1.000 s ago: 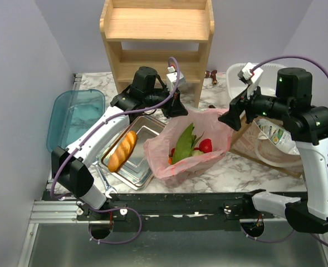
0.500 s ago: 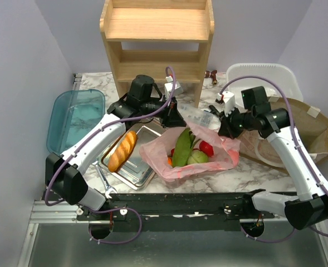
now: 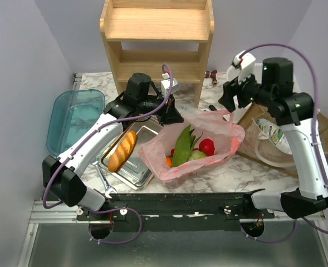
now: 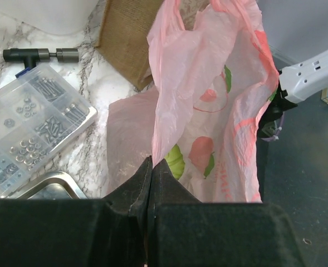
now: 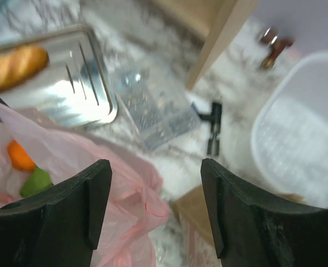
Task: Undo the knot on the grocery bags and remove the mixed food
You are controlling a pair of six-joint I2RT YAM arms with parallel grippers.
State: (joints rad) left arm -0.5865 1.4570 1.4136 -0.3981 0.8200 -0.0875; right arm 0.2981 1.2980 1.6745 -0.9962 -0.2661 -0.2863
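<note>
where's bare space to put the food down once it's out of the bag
Bare: the steel tray right of the bread loaf; the marble strip in front of the pink bag and brown sack. Crowded: behind the bag, with the screw box, T-handle tool and left gripper.

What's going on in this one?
The left fingers are shut on the rim of the pink grocery bag, holding it up with its mouth open. The right fingers hang open above the bag's right side, holding nothing. The leafy greens and red fruit lie inside the bag.
</note>
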